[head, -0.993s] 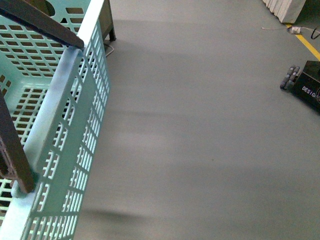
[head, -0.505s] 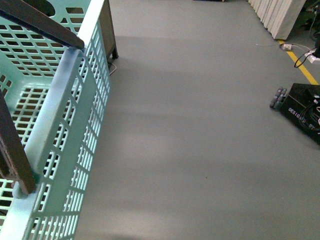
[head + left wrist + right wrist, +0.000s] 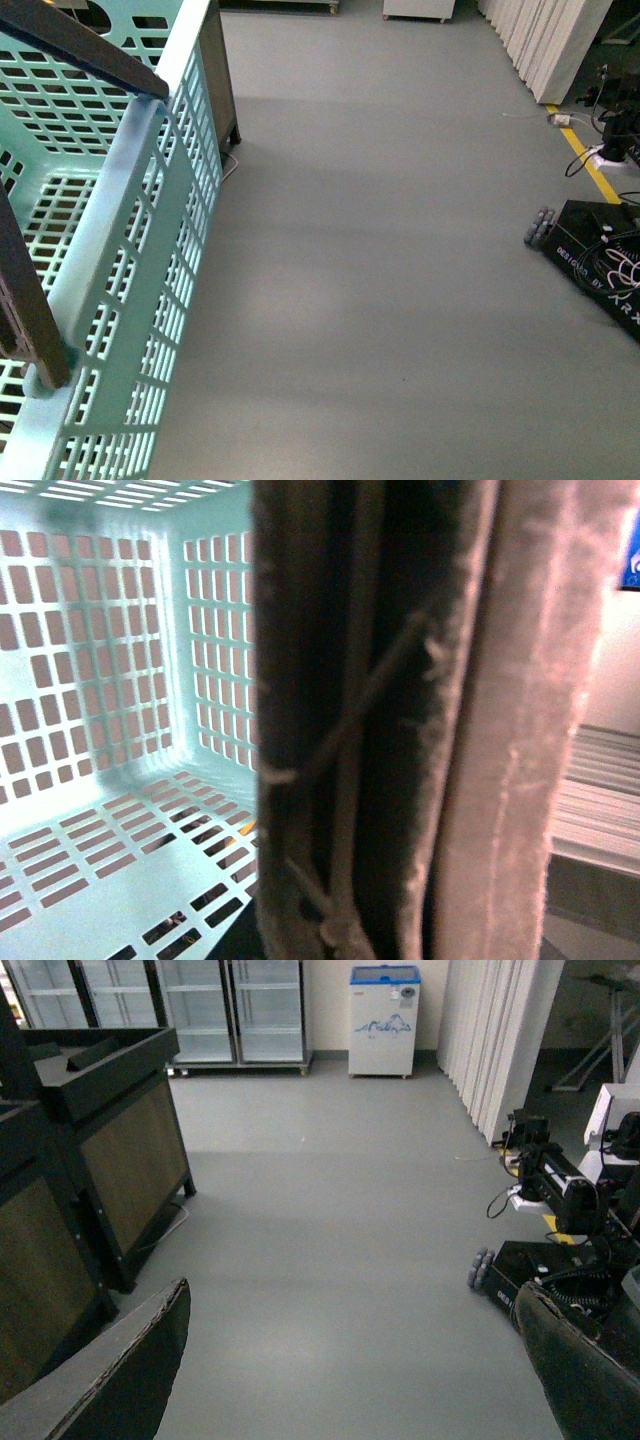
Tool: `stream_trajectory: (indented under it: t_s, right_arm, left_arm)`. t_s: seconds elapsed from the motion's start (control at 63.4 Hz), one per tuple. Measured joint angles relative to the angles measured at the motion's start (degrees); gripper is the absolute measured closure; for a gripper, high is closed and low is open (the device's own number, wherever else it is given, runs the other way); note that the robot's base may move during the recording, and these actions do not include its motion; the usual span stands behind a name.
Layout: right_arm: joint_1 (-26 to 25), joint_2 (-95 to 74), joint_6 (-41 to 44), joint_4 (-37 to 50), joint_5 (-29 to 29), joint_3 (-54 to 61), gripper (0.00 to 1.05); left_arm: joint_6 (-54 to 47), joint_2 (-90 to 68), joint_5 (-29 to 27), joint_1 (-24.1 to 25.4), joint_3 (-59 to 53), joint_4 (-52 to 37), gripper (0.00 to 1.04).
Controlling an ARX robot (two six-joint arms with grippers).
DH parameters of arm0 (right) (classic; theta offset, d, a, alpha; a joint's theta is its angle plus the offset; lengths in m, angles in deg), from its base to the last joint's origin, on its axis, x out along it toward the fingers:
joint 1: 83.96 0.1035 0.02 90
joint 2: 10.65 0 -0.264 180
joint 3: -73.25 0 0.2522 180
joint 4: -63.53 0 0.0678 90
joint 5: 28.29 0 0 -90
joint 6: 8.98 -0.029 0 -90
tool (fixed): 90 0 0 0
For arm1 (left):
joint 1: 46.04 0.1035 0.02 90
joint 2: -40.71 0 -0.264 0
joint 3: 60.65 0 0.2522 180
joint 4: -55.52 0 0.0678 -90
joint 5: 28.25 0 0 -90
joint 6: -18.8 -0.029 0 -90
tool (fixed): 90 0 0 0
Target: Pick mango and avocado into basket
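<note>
At far left, the basket (turquoise, slotted), long wall front-to-back.

This looks like a mock shop set up inside a robotics lab. Tall glass-door display fridges line the far wall, with a white chest freezer with a blue lid just beside them. Dark brown wooden display stands rest on the smooth grey floor. A pale turquoise plastic shopping basket with slotted walls suits a shop. The lab side shows in a yellow floor line, white folding partition panels and a black wheeled robot base with loose cables.
</note>
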State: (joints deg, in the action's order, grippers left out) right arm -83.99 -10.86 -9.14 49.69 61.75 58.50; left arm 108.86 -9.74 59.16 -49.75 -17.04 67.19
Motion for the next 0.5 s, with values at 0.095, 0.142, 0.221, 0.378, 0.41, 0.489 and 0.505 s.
stream_trajectory:
  t_s: [0.095,0.142,0.221,0.378,0.41,0.489,0.505]
  right_arm:
    - [0.0,0.0,0.0,0.0,0.0,0.0,0.09]
    - [0.0,0.0,0.0,0.0,0.0,0.0,0.09]
    - [0.0,0.0,0.0,0.0,0.0,0.0,0.09]
    - [0.0,0.0,0.0,0.0,0.0,0.0,0.09]
    - [0.0,0.0,0.0,0.0,0.0,0.0,0.09]
    - [0.0,0.0,0.0,0.0,-0.1,0.0,0.09]
    - [0.0,0.0,0.0,0.0,0.0,0.0,0.09]
  left_arm:
    - [0.0,0.0,0.0,0.0,0.0,0.0,0.91]
    - [0.0,0.0,0.0,0.0,0.0,0.0,0.91]
    - [0.0,0.0,0.0,0.0,0.0,0.0,0.91]
    - [0.0,0.0,0.0,0.0,0.0,0.0,0.91]
    - [0.0,0.0,0.0,0.0,0.0,0.0,0.91]
    - [0.0,0.0,0.0,0.0,0.0,0.0,0.91]
    - [0.0,0.0,0.0,0.0,0.0,0.0,0.91]
